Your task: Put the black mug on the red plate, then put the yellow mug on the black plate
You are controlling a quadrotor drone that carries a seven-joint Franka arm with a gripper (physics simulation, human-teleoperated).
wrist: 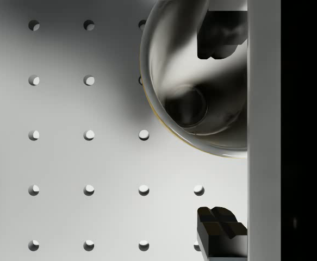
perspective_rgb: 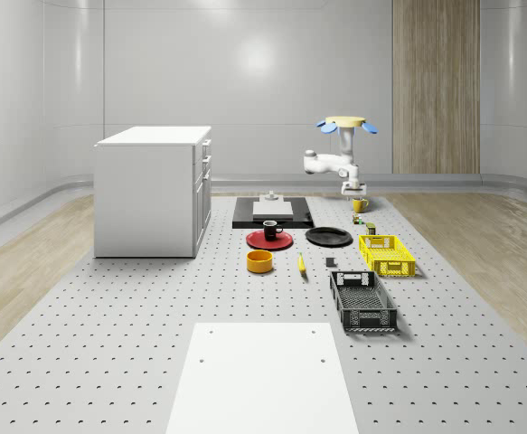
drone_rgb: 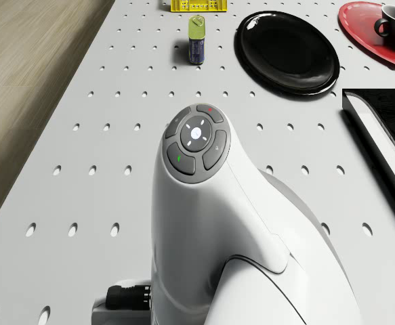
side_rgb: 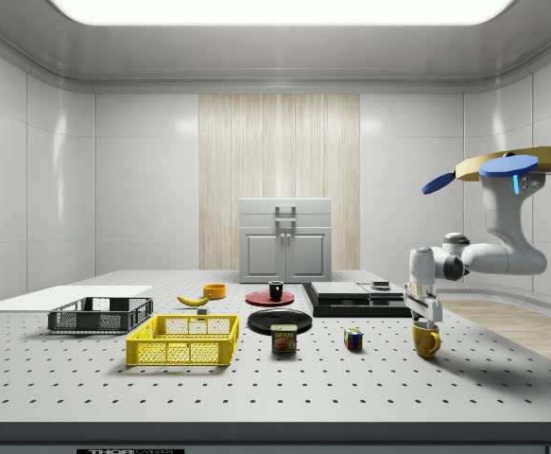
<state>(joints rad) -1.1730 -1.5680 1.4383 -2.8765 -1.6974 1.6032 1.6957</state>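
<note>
**Spread fingers over the yellow mug**

The fingers (wrist: 219, 33) stand spread wide apart, one over the open mouth of the yellow mug (wrist: 193, 81) and the other well clear of its rim, above bare bench (wrist: 87, 163); they pinch nothing. In the side view the gripper (side_rgb: 426, 317) hangs just above the yellow mug (side_rgb: 426, 340), which stands upright on the bench near that view's right. The drone (side_rgb: 502, 168) hovers above the bench's far-right part, with the arm bent down to the mug. The black mug (perspective_rgb: 271, 230) sits upright on the red plate (perspective_rgb: 257, 240). The black plate (perspective_rgb: 328, 237) lies just beside the red plate, bare, between it and the yellow crate (perspective_rgb: 387, 254). A small can (drone_rgb: 196, 40) stands near the black plate.
</note>
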